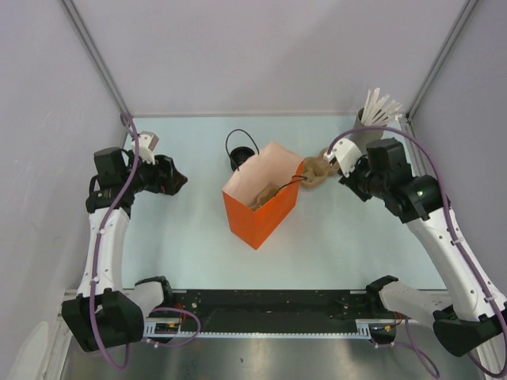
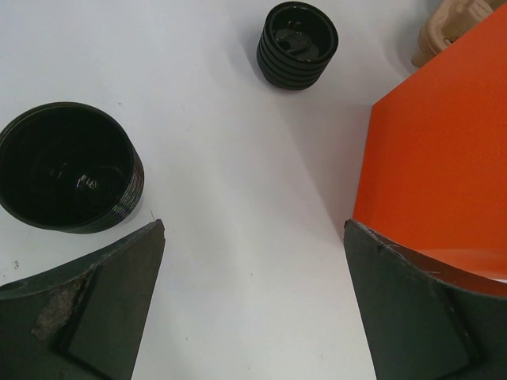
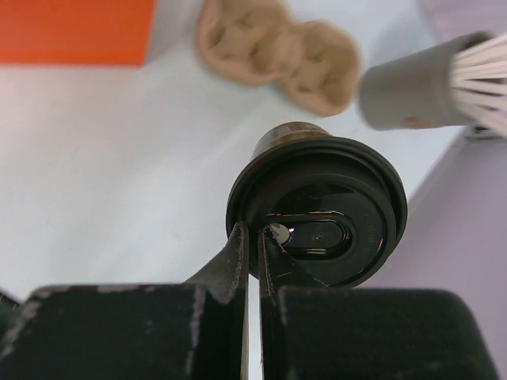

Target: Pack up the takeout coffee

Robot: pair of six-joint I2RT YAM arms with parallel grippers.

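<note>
Two grippers logged. The left gripper has its fingers spread fully wide, released, holding nothing and touching nothing; bare table shows between them.

The right gripper has its fingers clenched almost together, pinching the rim of the round black lid of the takeout coffee. The lid faces the wrist camera, with the brownish cup body behind it. The cup is lifted off the table.

The coffee is at the far right of the table, outside the orange bag, near the tan moulded carrier and near the grey tub.

Counts:
- lidded coffee, one
- lidless black cups, two: one just ahead of the left finger, one farther off beside the bag
- orange bag, one, upright, mouth open
- tan carrier, one
- grey tub, one, holding white sticks, too blurred to count
</note>
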